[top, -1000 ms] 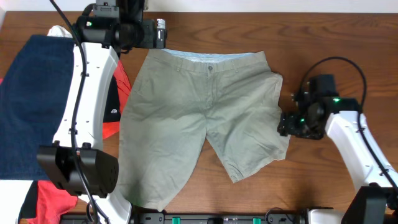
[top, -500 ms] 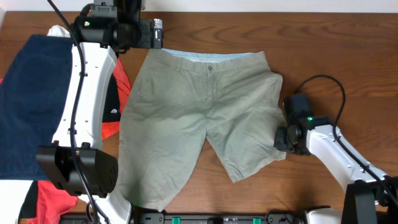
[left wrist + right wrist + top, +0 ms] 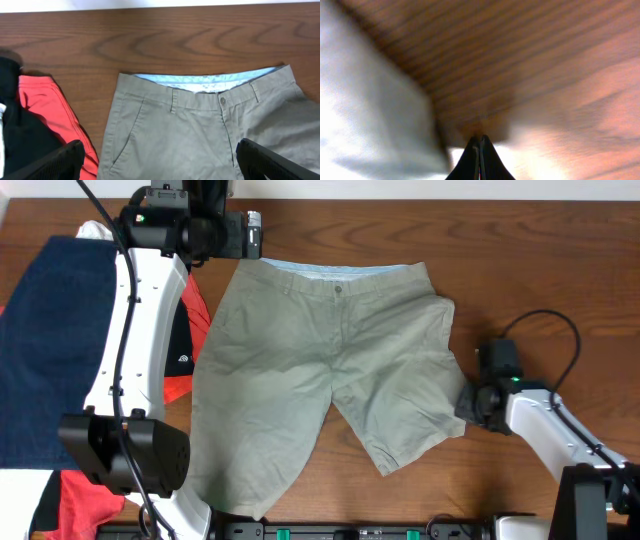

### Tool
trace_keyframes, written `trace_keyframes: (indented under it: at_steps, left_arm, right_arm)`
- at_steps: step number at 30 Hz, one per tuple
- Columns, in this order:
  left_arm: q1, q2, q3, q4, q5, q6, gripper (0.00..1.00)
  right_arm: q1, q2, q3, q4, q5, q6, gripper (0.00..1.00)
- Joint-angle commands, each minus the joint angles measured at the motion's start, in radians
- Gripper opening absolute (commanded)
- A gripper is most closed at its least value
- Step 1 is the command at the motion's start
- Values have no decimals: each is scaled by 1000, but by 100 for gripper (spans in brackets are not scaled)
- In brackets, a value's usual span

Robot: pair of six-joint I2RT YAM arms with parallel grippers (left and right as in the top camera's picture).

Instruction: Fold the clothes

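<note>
Khaki-beige cotton shorts [image 3: 320, 370] with a pale blue inner waistband lie flat, fly up, on the brown wooden desk [image 3: 540, 270], their long axis running from the far-side waistband to the near-side legs. The left claw [image 3: 160, 152] hangs released by the waistband; the right claw [image 3: 480, 140] is clenched at a leg hem.

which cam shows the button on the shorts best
The left wrist view: the button sits close and sharp on the waistband of the shorts. Overhead, the button is only a tiny dot. The right wrist view shows just a blurred edge of pale cloth, no button.
</note>
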Motion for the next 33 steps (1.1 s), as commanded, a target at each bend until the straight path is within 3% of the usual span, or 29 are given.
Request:
trace_keyframes:
  at_steps: [1, 6, 10, 14, 16, 18, 22, 29, 33]
  left_arm:
    - [5, -2, -8, -10, -13, 17, 98]
    - [5, 11, -8, -20, -13, 17, 98]
    - [5, 12, -8, -18, -13, 21, 98]
    - [5, 12, -8, -16, -13, 21, 98]
    - [5, 12, -8, -16, -13, 21, 98]
    - [5, 12, -8, -16, -13, 21, 98]
    - [5, 12, -8, -17, -13, 20, 98]
    - [5, 12, -8, -20, -13, 21, 98]
    - [5, 12, -8, -19, -13, 21, 98]
  right_arm:
    - [-77, 0, -5, -2, -22, -34, 1]
    - [-179, 0, -5, -2, -50, -39, 1]
    - [-205, -1, -2, 59, -240, -154, 2]
    - [-182, -4, 11, 140, -415, -274, 13]
    - [-167, -3, 11, 185, -497, -306, 23]
    - [-143, -2, 11, 210, -514, -306, 33]
    - [-95, 18, 10, 202, -456, -325, 41]
    - [-50, 109, 10, 148, -356, -324, 40]
    - [-47, 122, 10, 125, -243, -234, 20]
